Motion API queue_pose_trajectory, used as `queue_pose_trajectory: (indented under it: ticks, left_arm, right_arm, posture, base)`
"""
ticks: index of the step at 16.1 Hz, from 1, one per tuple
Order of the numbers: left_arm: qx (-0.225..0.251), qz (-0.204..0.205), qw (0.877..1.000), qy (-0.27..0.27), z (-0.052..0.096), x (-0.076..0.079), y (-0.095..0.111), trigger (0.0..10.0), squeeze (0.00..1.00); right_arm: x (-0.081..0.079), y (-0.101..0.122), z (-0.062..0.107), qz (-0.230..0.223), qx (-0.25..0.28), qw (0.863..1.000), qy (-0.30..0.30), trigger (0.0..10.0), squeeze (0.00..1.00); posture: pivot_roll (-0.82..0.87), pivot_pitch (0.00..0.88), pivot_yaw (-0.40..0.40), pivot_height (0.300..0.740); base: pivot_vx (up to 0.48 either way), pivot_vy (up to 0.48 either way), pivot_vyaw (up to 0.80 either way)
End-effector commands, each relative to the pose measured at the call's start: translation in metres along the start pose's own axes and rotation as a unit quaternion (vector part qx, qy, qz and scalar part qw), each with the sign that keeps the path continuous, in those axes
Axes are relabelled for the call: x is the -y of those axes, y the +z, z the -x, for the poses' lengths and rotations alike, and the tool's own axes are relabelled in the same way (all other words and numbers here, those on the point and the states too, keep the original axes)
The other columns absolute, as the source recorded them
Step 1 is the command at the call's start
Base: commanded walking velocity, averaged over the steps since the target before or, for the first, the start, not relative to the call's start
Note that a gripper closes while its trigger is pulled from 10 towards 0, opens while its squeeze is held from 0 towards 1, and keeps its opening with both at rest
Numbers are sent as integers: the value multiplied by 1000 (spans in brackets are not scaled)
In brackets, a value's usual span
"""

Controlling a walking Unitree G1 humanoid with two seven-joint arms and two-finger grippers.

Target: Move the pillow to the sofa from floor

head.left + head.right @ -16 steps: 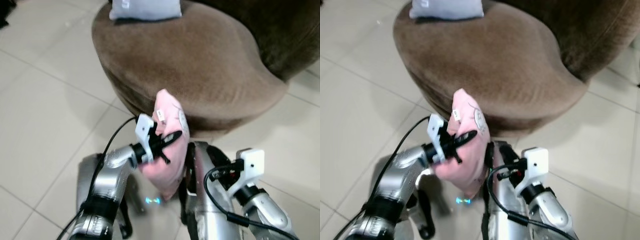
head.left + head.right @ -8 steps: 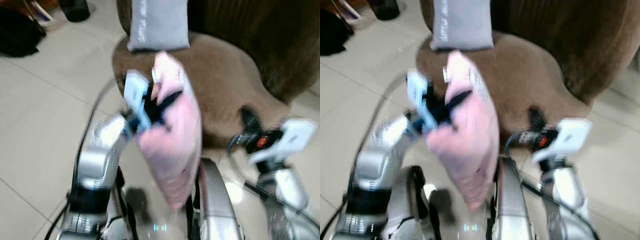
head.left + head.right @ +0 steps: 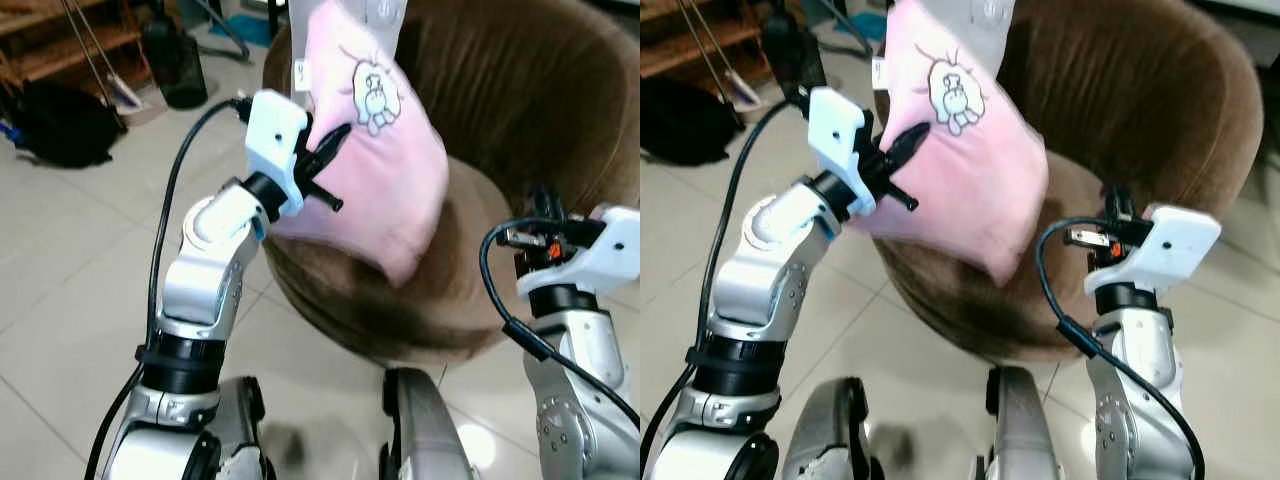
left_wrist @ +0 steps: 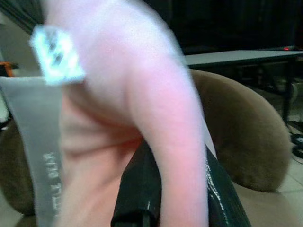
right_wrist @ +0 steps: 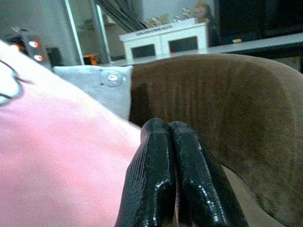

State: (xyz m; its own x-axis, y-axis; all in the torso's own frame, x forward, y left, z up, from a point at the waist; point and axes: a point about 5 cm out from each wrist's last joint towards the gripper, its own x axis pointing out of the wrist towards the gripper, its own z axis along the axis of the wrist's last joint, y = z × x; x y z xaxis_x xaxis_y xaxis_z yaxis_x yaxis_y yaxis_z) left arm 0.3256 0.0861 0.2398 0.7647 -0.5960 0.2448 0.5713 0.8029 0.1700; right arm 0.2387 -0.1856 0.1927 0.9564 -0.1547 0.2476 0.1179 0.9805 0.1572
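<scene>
a: where is the pillow point(image 3: 375, 140) relative to the sofa point(image 3: 520, 120)?

b: raised in the air over the sofa's front edge, not touching the seat. lower corner hangs nearest the cushion. a grey pillow point(image 5: 102, 87) stands against the sofa's back, behind the pink one.

a: gripper states?

b: left gripper point(image 3: 325, 165) clamped on the pillow, pinching the fabric about midway up its left edge, on the side away from the sofa's back. the black fingers point(image 4: 142, 189) sink into the pink cloth in the left wrist view. right gripper point(image 5: 168, 156) fingers pressed together with nothing between them, hovering beside the pillow above the sofa's front.

a: handling notes?

b: judged light and soft: it sags and folds around the pinch, so it droops rather than holds shape. cloth is not slippery, nothing fragile. an edge or corner pinch looks adequate; a fuller bite of fabric would be safer against slipping out.
</scene>
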Motion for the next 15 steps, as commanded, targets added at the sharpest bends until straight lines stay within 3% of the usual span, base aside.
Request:
queue_pose_trajectory:
  ticks: [1,2,3,5,8,10,15]
  left_arm:
    - [-16,-4,999,37,7,-6,-19,10000,0]
    - [-24,-5,999,43,8,-6,-25,10000,0]
    - [-40,-37,998,41,11,-5,-35,10000,0]
    - [-50,-62,996,31,11,-1,-41,10000,0]
    - [-58,-45,997,18,8,6,-53,10000,0]
    - [-73,-60,996,5,15,10,-66,10000,0]
    - [-72,-67,995,-1,16,11,-71,10000,0]
  right_arm:
    - [10,-11,3,14,-28,999,-35,10000,0]
    - [12,-13,4,16,-34,998,-42,10000,0]
    - [15,-16,6,21,-39,998,-51,10000,0]
    - [16,-17,7,22,-41,997,-56,10000,0]
    - [17,-18,9,20,-38,997,-69,10000,0]
    - [21,-23,15,23,-49,995,-80,10000,0]
    - [25,-36,24,24,-71,993,-91,10000,0]
  posture:
    - [-56,14,10,640]
    - [-56,14,10,645]
    - [-56,16,11,655]
    - [-63,18,20,665]
    - [-76,19,34,695]
    - [-85,21,36,715]
    - [-86,20,41,740]
  base:
    - [0,0,0]
    - [0,0,0]
    - [0,0,0]
    - [0,0,0]
    - [0,0,0]
    - [0,0,0]
    - [0,0,0]
